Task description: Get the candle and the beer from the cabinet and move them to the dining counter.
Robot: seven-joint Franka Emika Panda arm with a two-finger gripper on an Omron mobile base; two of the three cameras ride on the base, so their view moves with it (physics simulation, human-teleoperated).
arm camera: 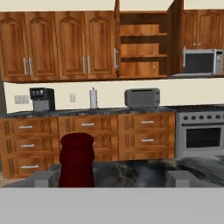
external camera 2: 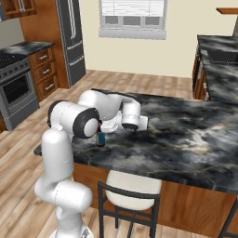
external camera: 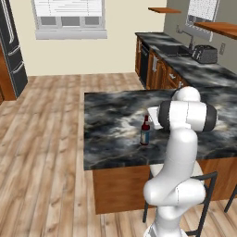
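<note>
The beer (external camera: 145, 131) stands upright on the dining counter (external camera: 106, 139) near its front edge, its dark red top between the spread fingertips (arm camera: 45, 178) of the open gripper (arm camera: 113, 179), which grips nothing, facing the open-doored cabinet (arm camera: 144, 48).

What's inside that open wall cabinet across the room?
In the hand view, the cabinet stands open with wooden shelves; one small item, likely the candle, shows on the bottom one, at the right. The open doors hide the compartment's far sides. The beer already stands on the dining counter.
</note>
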